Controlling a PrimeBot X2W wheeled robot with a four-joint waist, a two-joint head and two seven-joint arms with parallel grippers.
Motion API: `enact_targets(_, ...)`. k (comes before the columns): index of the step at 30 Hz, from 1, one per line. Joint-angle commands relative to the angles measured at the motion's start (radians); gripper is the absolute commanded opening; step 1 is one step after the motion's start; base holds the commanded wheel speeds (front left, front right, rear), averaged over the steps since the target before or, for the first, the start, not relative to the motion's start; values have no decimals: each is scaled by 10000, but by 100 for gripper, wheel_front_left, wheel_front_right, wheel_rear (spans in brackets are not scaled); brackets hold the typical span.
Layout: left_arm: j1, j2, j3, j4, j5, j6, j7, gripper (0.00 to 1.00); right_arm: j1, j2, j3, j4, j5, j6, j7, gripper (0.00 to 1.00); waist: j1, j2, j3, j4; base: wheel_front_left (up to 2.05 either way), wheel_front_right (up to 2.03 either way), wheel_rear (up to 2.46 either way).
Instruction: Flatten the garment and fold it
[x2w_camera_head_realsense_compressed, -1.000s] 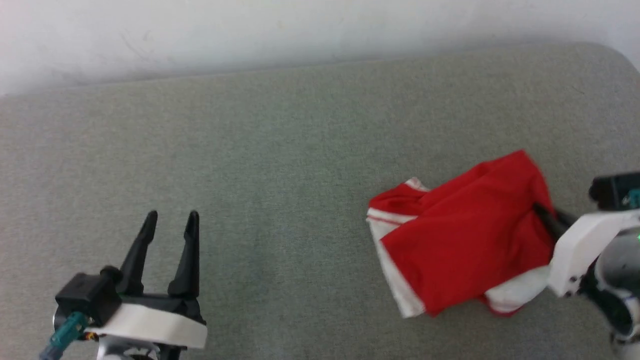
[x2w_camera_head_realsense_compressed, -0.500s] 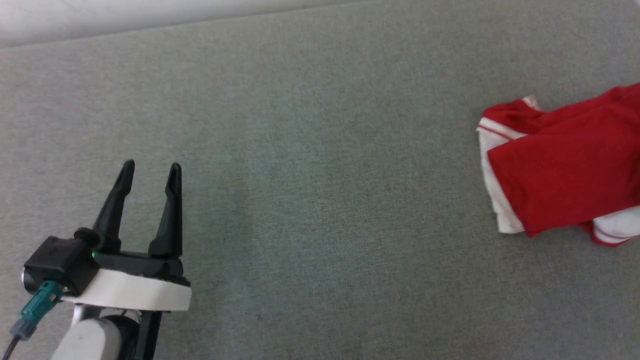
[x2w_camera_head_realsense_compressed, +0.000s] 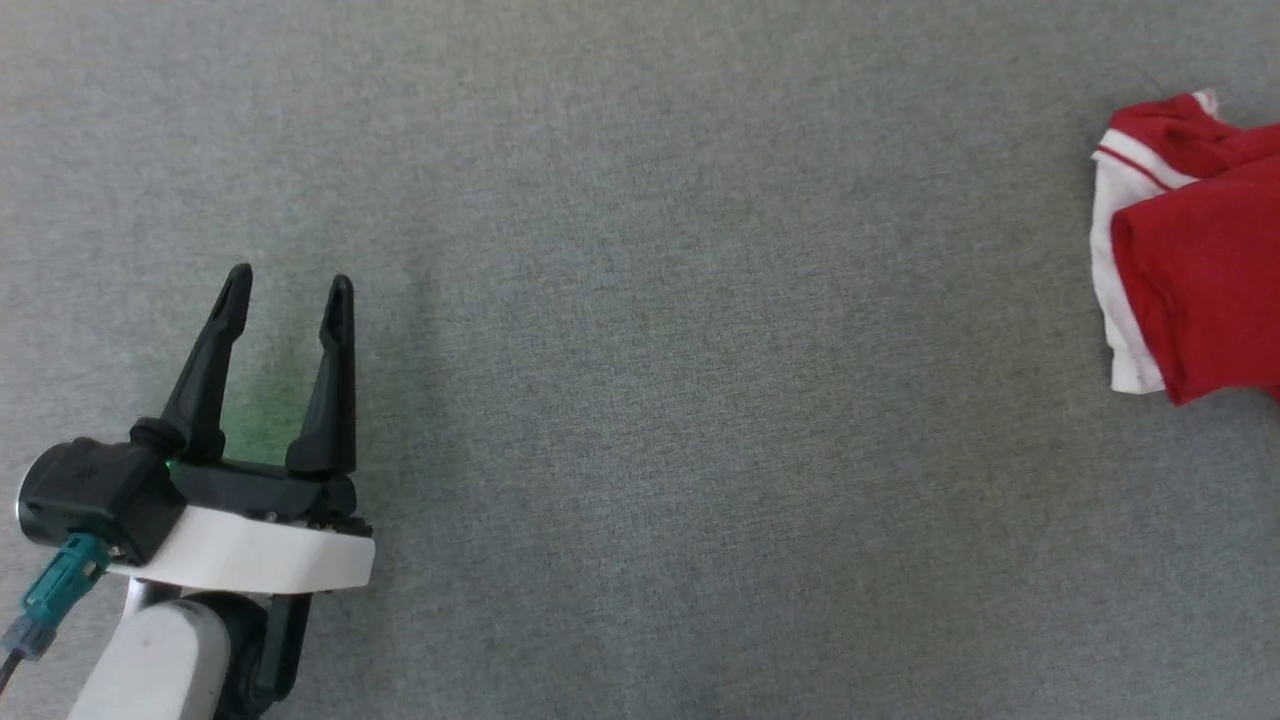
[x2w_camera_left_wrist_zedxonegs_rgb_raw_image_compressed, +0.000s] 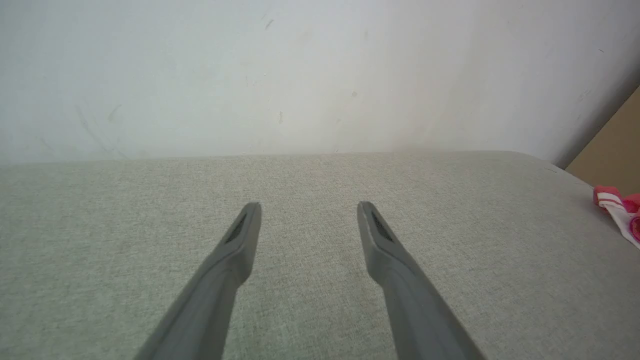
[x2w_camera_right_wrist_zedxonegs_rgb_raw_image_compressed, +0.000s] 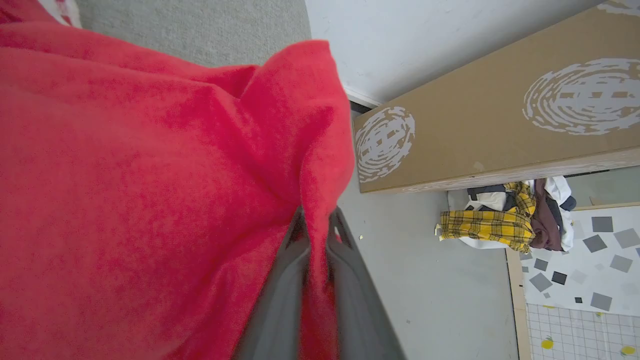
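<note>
Camera drift puts the crumpled red, white-trimmed jersey garment at three o'clock on the grey fabric surface; right gripper pinches its red fold, left gripper spread at eight o'clock. Flattening not yet begun.

free room: big bare stretch of grey fabric surface between left gripper and garment, easy pass-through | in the way: garment bunched near the surface's right end, right gripper pinched on a fold of it | far edge: wall right behind it | past the right end: cardboard box down on the floor
</note>
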Motion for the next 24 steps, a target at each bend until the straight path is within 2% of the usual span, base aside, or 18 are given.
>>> enact_targets(1, -215, 28, 12, -32, 48, 26, -9, 100, -129, 89, -87, 58, -121, -21, -95, 0, -2, 0, 203, -56, 0, 0, 0)
enact_targets(5, -320, 0, -44, -13, 76, 25, -63, 100, -115, 385, -314, 94, -339, -21, -193, 0, -2, 0, 277, -56, 0, 0, 0)
enact_targets(6, -350, -8, -58, -4, 84, 20, -82, 100, -124, 443, -364, 93, -385, -21, -211, 32, -2, 0, 286, -52, 0, 0, 0)
enact_targets(7, -380, -8, -73, 8, 103, 16, -103, 100, -140, 498, -414, 92, -432, -21, -237, 100, -2, 0, 287, -48, 0, 0, 0)
enact_targets(18, -310, -269, -67, 271, 292, -29, -617, 100, -177, 816, -576, -56, -394, -21, -750, 100, -2, 0, -502, 64, 0, 0, 0)
enact_targets(22, -166, -491, -42, 391, 214, -11, -684, 100, 81, 1111, -725, -375, -162, -21, -1171, 100, -2, 0, -891, 184, 0, 0, 0)
enact_targets(24, -19, -697, 12, 498, 110, 68, -710, 100, 446, 1472, -779, -706, 14, -21, -1553, 100, -2, 0, -1194, 280, 0, 0, 0)
